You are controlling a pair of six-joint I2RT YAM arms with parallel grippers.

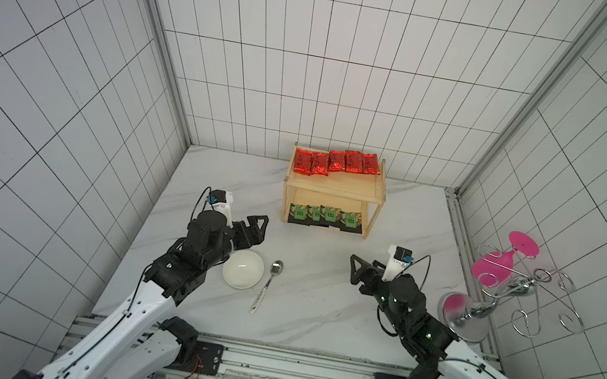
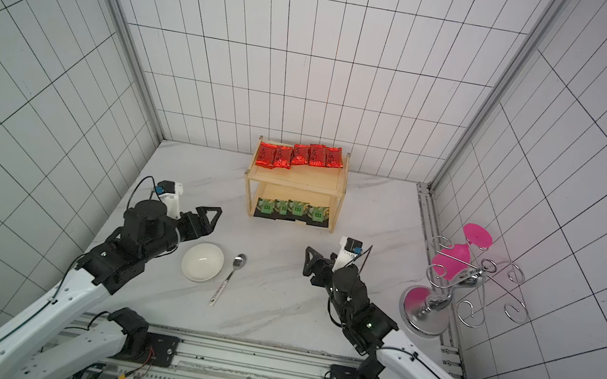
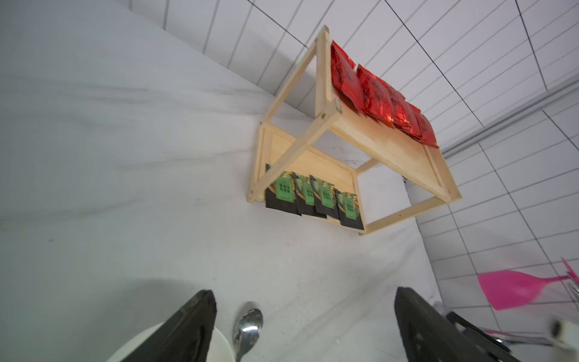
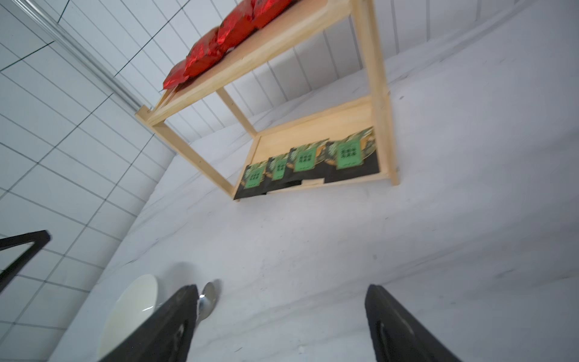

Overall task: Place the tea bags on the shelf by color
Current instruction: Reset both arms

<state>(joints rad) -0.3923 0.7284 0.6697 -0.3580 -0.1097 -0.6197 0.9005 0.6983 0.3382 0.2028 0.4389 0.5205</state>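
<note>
- Plainly, five red tea bags [image 1: 336, 162] lay in a slightly overlapping row along the back of the upper board of the shelf [image 1: 336, 188], their foil catching the light in both top views.
- Four black tea bags [image 1: 324, 216] with green labels sat side by side along the front of the lower board, their dark edges reaching the front rim.
- The shelf stood on the white marbled table [image 1: 312, 318], close to the tiled back wall.
- The left gripper [image 1: 259, 225] was off the shelf's front left corner and apart from it. In the left wrist view its fingers [image 3: 194, 326] were spread wide, with nothing between them.
- The right gripper [image 1: 355, 265] was in front of the shelf's right side, also apart from it. In the right wrist view its fingers [image 4: 394, 326] stood wide apart and held nothing.
- A white bowl [image 1: 243, 269] sat on the table just beside the left arm's wrist.
- A spoon [image 1: 268, 283] with a pale handle lay just to the right of the bowl, its head towards the shelf.
- A chrome wire rack [image 1: 527, 297] stood at the table's right edge, and a pink stemmed glass [image 1: 495, 265] hung from it.
</note>
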